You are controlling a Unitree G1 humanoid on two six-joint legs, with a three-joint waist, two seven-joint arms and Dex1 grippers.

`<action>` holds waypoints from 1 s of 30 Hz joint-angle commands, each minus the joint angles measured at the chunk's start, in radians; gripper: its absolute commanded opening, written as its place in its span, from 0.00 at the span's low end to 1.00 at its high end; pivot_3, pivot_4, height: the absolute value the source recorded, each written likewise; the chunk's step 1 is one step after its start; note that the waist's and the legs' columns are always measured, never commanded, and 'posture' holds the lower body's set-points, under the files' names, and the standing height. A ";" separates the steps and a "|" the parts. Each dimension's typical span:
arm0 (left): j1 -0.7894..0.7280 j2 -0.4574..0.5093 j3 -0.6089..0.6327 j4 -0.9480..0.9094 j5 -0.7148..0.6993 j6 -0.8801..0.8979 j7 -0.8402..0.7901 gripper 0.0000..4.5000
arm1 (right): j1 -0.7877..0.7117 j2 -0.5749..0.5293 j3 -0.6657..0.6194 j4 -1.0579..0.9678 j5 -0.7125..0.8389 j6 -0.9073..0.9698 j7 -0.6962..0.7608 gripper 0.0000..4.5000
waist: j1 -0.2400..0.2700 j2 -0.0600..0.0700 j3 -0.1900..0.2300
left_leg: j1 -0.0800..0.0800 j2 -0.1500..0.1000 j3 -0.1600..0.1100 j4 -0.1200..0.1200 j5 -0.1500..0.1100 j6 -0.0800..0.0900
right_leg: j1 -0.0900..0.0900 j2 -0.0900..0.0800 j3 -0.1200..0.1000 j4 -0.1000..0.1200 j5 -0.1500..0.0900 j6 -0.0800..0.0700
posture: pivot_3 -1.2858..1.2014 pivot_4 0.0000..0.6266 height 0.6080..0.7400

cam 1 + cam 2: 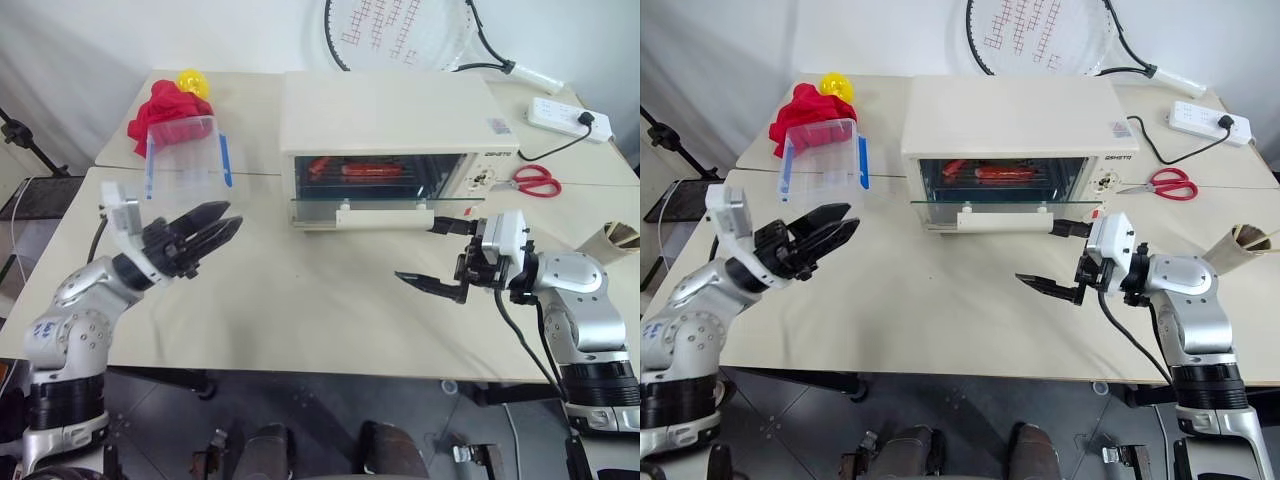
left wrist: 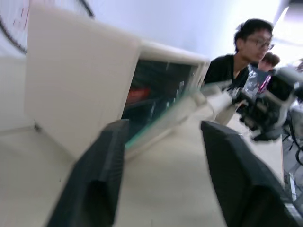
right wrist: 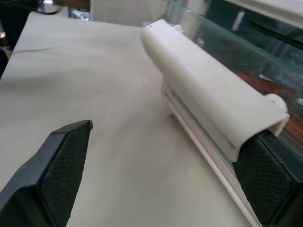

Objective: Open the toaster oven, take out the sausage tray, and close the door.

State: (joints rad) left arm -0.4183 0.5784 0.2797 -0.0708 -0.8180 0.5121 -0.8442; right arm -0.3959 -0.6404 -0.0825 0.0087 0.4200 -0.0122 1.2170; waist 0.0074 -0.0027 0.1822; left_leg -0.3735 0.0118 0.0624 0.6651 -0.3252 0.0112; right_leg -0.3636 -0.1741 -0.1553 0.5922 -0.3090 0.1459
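Left arm reached forward from the near-left corner, left end effector [image 1: 205,232] pointing right and slightly up, fingers narrowly parted, nothing between them. Hovered above the desk [image 1: 300,300], well to the left of the toaster oven [image 1: 395,150]. Right arm bent in from the right edge, right end effector [image 1: 432,254] aimed left and level, fingers spread wide, one finger [image 3: 265,182] tucked just behind the right end of the handle [image 3: 208,99], the other [image 3: 59,175] out over bare desk nearer the robot. Nothing gripped. Door [image 1: 380,205] partly open, glass panel steeply tilted, handle at its near edge. Sausage tray [image 1: 360,170] sat inside the oven cavity, far side of the open door, beyond both end effectors. Clear plastic box [image 1: 185,160] stood left of the oven, red scissors [image 1: 535,182] to its right.
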 commanded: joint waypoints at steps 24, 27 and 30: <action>-0.221 -0.186 -0.332 0.310 0.346 -0.234 -0.245 0.01 | 0.374 -0.048 -0.223 -0.148 -0.005 -0.057 -0.134 1.00 | 0.029 0.000 0.000 | 0.000 0.000 -0.001 0.002 0.000 0.000 | 0.002 0.001 -0.001 -0.001 0.000 0.000 | 0.52 0.24 1.00; -0.195 -0.193 -0.364 0.323 0.392 -0.267 -0.254 0.01 | 0.549 -0.048 -0.342 -0.216 0.002 -0.051 -0.185 1.00 | 0.041 0.000 0.000 | -0.001 0.000 -0.001 0.001 0.000 0.000 | 0.001 0.001 -0.001 -0.002 0.000 0.000 | 0.52 0.24 1.00; -0.174 -0.198 -0.377 0.336 0.418 -0.282 -0.259 0.01 | 0.639 -0.045 -0.421 -0.248 0.009 -0.044 -0.228 1.00 | 0.036 -0.001 0.000 | 0.000 0.000 0.001 0.004 0.000 0.000 | 0.003 0.001 0.001 -0.001 0.002 -0.001 | 0.52 0.24 1.00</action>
State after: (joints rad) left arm -0.5935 0.3815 -0.0961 0.2780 -0.4156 0.2539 -1.0937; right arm 0.2329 -0.6728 -0.4484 -0.1918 0.4064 -0.0568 1.0150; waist 0.0438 -0.0032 0.1825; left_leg -0.3707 0.0125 0.0637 0.6690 -0.3251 0.0114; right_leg -0.3594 -0.1728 -0.1537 0.5916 -0.3067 0.1439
